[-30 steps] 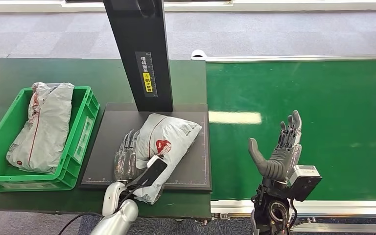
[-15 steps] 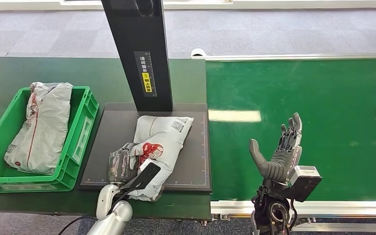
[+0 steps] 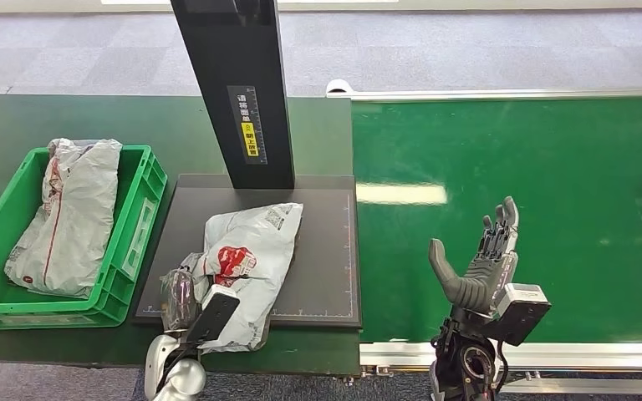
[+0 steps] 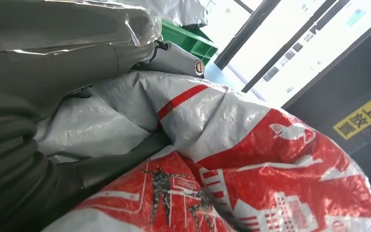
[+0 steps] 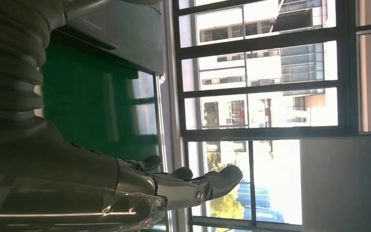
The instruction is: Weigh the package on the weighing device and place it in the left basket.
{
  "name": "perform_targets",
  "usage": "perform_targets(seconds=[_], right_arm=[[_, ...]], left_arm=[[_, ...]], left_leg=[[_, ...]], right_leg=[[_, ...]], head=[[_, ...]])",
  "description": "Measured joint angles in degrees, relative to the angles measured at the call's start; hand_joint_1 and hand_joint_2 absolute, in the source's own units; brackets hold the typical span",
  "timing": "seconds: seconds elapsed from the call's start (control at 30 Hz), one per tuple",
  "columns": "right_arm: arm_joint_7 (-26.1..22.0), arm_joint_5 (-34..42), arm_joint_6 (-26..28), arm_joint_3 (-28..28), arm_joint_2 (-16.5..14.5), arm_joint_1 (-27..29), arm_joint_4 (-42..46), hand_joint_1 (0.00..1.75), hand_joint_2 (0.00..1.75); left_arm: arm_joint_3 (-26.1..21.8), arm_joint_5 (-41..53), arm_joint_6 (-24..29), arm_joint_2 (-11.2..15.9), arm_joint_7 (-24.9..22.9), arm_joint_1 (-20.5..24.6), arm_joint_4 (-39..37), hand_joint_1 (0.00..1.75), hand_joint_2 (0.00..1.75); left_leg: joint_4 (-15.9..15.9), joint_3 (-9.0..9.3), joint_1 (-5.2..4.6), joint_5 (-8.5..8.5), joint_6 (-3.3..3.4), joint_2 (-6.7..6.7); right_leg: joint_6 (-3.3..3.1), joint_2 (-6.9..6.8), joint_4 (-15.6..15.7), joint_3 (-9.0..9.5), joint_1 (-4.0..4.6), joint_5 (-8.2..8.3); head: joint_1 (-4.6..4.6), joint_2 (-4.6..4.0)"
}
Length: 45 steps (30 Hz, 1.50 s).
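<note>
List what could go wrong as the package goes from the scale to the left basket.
1. The left hand holds the package by its left side, so the limp bag may sag or slip when lifted.
2. The green basket already holds a package; the new one could catch the basket's rim or end up piled on top.
3. A swing might brush the scale's black post.

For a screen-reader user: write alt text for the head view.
The robot's left hand grips a grey-and-red package on the black weighing device, beside a green basket holding another package. Its right hand is raised over the conveyor belt.
</note>
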State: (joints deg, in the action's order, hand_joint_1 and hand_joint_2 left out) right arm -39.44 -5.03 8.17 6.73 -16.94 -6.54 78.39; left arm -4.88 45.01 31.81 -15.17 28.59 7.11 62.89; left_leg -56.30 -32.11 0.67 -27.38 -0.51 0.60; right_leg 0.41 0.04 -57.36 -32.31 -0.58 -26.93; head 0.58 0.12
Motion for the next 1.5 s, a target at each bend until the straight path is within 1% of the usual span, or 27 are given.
perform_targets(seconds=[0.07,0.13,0.3,0.4,0.53,0.7,0.8,0.9,0.97,1.03,1.13,1.2,1.33,1.4,1.5], right_arm=[[-0.03,0.01,0.00,0.07,0.00,-0.10,-0.18,0.00,1.75],[-0.14,0.08,-0.02,0.14,0.00,-0.10,-0.29,0.00,1.75],[-0.36,0.27,-0.87,0.99,0.00,0.77,-0.30,0.00,1.75],[-0.37,0.26,-1.23,2.01,0.00,1.31,-0.30,0.00,1.75],[-0.10,0.19,-1.72,3.46,0.00,2.06,-0.32,0.00,1.75],[0.18,-0.27,-2.48,5.30,0.00,2.83,-0.58,0.00,1.75],[0.60,-0.71,-3.40,6.57,-0.02,3.12,-0.89,0.00,1.75],[0.98,-1.45,-4.63,7.80,-0.07,3.27,-1.50,0.00,1.75],[1.12,-1.97,-5.37,8.55,-0.13,3.28,-2.11,0.00,1.75],[1.23,-2.44,-6.16,9.17,-0.22,3.27,-2.85,0.00,1.75],[1.35,-3.07,-7.20,9.70,-0.36,3.22,-4.22,0.00,1.75],[1.38,-3.40,-7.61,9.86,-0.42,3.14,-5.21,0.00,1.75],[1.38,-3.86,-8.19,10.21,-0.44,2.78,-6.91,0.00,1.75],[1.39,-3.91,-8.29,10.37,-0.44,2.54,-7.48,0.00,1.75],[1.40,-4.07,-8.31,10.60,-0.44,2.25,-8.11,0.00,1.75]], left_arm=[[-0.08,-0.60,0.12,0.00,0.49,-0.47,1.11,1.75,1.75],[-0.10,-2.37,0.66,0.01,2.06,-1.58,3.39,1.75,1.75],[-0.42,-7.50,4.13,0.40,5.61,-6.32,16.56,1.75,1.75],[-2.05,-10.21,6.17,1.03,6.86,-7.52,23.77,1.75,1.75],[-5.88,-13.10,6.27,2.17,7.76,-6.46,28.16,1.75,1.75],[-11.28,-15.68,5.11,3.97,9.13,-3.08,28.51,1.75,1.75],[-15.10,-16.48,3.97,5.76,9.50,0.31,27.14,1.75,1.75],[-19.64,-15.02,3.38,8.25,9.04,4.74,23.44,1.75,1.75],[-22.57,-10.50,4.65,10.01,8.09,7.83,19.42,1.75,1.75],[-25.87,-2.02,6.54,11.56,6.90,11.14,14.62,1.75,1.75],[-32.91,12.23,7.43,12.83,5.45,16.19,7.82,1.75,1.75],[-37.95,18.28,7.45,13.60,4.44,19.02,3.80,1.75,1.75],[-46.17,23.51,7.52,15.52,2.26,23.10,-3.48,1.75,1.75],[-48.62,24.06,7.58,16.11,2.01,24.16,-5.91,1.75,1.75],[-50.75,24.50,7.61,16.69,1.77,25.27,-8.42,1.75,1.75]], left_leg=[[0.00,-0.02,0.00,0.00,0.00,0.00],[0.00,-0.03,0.00,0.00,0.00,-0.02],[0.00,-0.18,0.01,-0.02,-0.01,-0.07],[0.00,-0.24,0.04,-0.01,-0.01,-0.06],[0.00,-0.24,0.05,-0.01,-0.02,-0.06],[0.00,-0.23,0.05,0.00,-0.02,-0.05],[-0.01,-0.24,0.05,0.01,-0.02,-0.06],[0.00,-0.23,0.06,0.01,-0.02,-0.06],[0.00,-0.23,0.08,0.02,-0.04,-0.05],[0.00,-0.24,0.09,0.03,-0.05,-0.06],[0.00,-0.24,0.10,0.03,-0.05,-0.13],[0.00,-0.24,0.09,0.03,-0.05,-0.23],[-0.01,-0.25,0.09,0.03,-0.05,-0.26],[-0.01,-0.28,0.09,0.03,-0.06,-0.25],[-0.01,-0.30,0.09,0.03,-0.06,-0.24]], right_leg=[[0.00,0.00,0.00,-0.01,0.00,0.00],[0.00,0.02,0.00,-0.05,0.00,0.00],[0.00,0.09,0.00,-0.24,0.01,0.00],[-0.01,0.08,0.00,-0.29,0.03,0.00],[-0.01,0.08,0.00,-0.29,0.05,0.00],[-0.01,0.08,-0.01,-0.28,0.04,0.01],[-0.01,0.08,-0.01,-0.29,0.04,0.01],[-0.01,0.09,-0.02,-0.31,0.06,0.01],[-0.02,0.08,-0.03,-0.31,0.07,0.01],[-0.02,0.08,-0.05,-0.30,0.09,0.01],[-0.02,0.13,-0.07,-0.29,0.09,0.02],[-0.02,0.21,-0.07,-0.31,0.08,0.03],[-0.03,0.26,-0.07,-0.38,0.08,0.03],[-0.03,0.25,-0.07,-0.41,0.08,0.02],[-0.03,0.25,-0.07,-0.41,0.08,0.02]], head=[[0.00,-0.01],[0.00,-0.01],[0.01,-0.01],[0.00,0.00],[-0.01,0.00],[-0.01,-0.01],[-0.01,0.00],[0.00,0.00],[0.00,-0.01],[-0.01,0.00],[-0.02,0.00],[-0.02,0.00],[-0.02,-0.01],[-0.02,-0.01],[-0.03,-0.01]])
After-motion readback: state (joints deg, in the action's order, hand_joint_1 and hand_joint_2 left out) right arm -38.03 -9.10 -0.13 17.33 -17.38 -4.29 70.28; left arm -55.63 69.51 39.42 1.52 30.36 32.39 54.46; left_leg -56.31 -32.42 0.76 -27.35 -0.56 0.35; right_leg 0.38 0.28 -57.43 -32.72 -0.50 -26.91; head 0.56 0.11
